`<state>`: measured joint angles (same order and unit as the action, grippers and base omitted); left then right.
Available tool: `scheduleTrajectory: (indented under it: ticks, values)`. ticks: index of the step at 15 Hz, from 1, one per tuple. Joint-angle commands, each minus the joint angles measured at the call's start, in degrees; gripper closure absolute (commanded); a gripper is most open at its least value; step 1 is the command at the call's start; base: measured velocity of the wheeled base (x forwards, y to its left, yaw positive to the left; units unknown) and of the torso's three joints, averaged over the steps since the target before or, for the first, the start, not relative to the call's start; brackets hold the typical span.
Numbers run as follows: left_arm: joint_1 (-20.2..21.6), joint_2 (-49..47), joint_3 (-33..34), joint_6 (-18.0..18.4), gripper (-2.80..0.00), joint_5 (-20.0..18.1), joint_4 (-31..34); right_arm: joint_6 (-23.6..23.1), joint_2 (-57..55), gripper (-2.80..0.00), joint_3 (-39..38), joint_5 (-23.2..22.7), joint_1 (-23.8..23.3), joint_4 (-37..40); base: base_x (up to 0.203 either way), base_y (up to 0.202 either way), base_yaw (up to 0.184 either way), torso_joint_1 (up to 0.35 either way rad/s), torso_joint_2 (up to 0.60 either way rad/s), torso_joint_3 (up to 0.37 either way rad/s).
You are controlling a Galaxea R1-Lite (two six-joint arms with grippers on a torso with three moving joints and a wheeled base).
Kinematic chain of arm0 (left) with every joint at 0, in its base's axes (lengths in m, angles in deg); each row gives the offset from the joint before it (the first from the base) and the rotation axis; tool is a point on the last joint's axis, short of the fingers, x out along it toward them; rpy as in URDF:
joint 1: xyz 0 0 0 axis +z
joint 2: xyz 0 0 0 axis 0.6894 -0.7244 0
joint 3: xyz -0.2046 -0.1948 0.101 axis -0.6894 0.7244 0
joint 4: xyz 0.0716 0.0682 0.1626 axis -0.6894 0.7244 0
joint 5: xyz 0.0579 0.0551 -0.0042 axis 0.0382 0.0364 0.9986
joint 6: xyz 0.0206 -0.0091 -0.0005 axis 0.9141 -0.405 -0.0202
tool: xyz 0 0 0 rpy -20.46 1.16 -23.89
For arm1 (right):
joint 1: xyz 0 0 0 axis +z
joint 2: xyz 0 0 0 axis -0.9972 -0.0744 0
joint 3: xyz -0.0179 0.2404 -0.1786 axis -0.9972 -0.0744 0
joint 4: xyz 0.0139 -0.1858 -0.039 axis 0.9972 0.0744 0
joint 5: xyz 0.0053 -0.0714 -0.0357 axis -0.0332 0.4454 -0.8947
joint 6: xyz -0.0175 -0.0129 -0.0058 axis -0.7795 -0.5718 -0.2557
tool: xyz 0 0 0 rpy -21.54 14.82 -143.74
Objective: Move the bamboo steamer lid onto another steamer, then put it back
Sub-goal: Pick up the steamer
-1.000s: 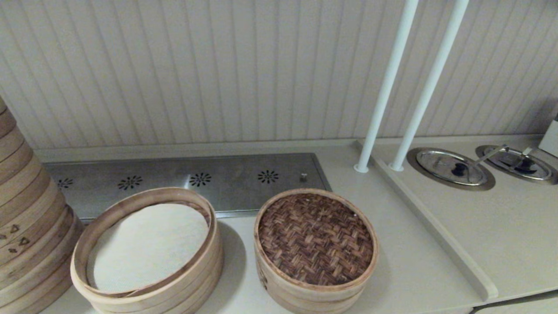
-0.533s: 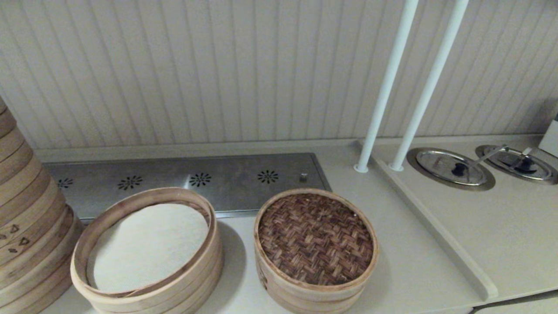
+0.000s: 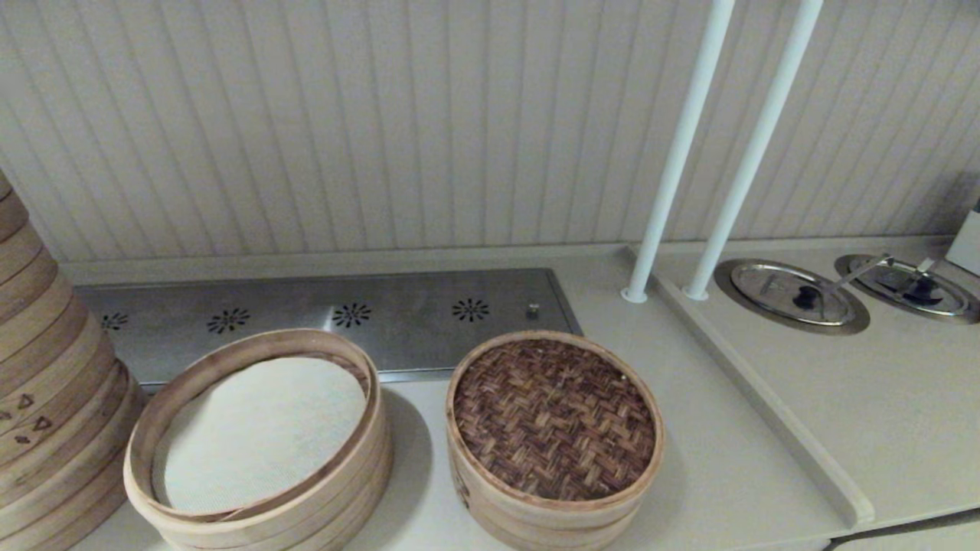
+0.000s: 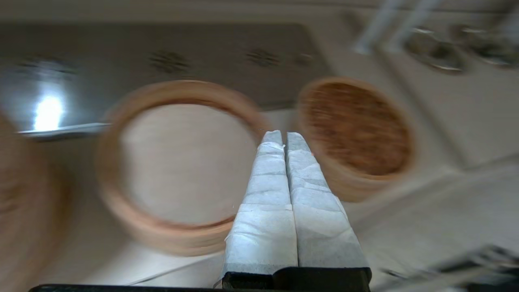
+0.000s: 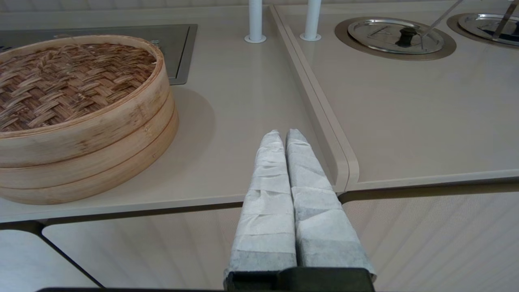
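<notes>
Left end effector (image 4: pixel 284 136) was pressed fully closed, holding nothing, hanging above the bench between the two baskets in the centre of the left wrist view. Right end effector (image 5: pixel 283 134) was likewise closed and empty, low near the front edge of the bench (image 3: pixel 712 459), just beside the lidded steamer.

The lid (image 3: pixel 555 417) sat lower centre-right of the head view, seated flat on a short steamer (image 3: pixel 536 516). The open steamer (image 3: pixel 260 497) with pale lining stood just beside it, lower left. A tall stack (image 3: pixel 46 383) filled the far left edge.

Judgement: the step in hand was the approach. Open the fingers first, come down on the lid's rim, lift straight and level so the basket beneath isn't dragged.
</notes>
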<state>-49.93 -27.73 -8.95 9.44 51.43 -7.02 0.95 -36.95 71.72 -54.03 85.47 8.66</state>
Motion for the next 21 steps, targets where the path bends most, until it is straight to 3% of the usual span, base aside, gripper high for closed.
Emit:
scheduleTrajectory:
  ticks: [1,5,8,13,16,18,21]
  values:
    - [-2.3,-9.1,-4.5,-2.3,0.0,-3.7,0.6,0.0,0.0,0.0,-0.2,0.0,0.0,0.0,0.0,0.0,0.0,0.0,0.0,0.0]
    - [-8.3,-17.9,-9.0,-7.0,0.0,-6.5,0.7,0.0,0.0,0.0,-0.2,0.0,0.0,0.0,0.0,0.0,0.0,0.0,0.0,0.0]
    - [-13.6,-25.2,-12.6,-9.4,0.0,-4.6,-0.3,0.0,0.0,0.0,-0.2,0.0,0.0,0.0,0.0,0.0,0.0,0.0,0.0,0.0]
    - [-24.3,-37.9,-17.2,-10.8,0.0,6.2,-5.9,0.0,0.0,0.0,-0.2,0.0,0.0,0.0,0.0,0.0,0.0,0.0,0.0,0.0]
    - [-34.2,-47.0,-20.7,-11.4,0.0,17.1,-9.8,0.1,0.0,0.0,-0.2,0.0,0.0,0.0,0.0,0.0,0.0,0.0,0.0,0.0]
    - [-39.4,-53.1,-23.4,-11.6,0.0,20.6,-11.1,0.0,0.0,0.0,-0.2,0.0,0.0,0.0,0.0,0.0,0.0,0.0,0.0,0.0]
    - [-43.2,-61.0,-27.0,-11.4,0.0,24.6,-12.8,0.0,0.0,0.0,-0.2,0.0,0.0,0.0,0.0,0.0,0.0,0.0,0.0,0.0]
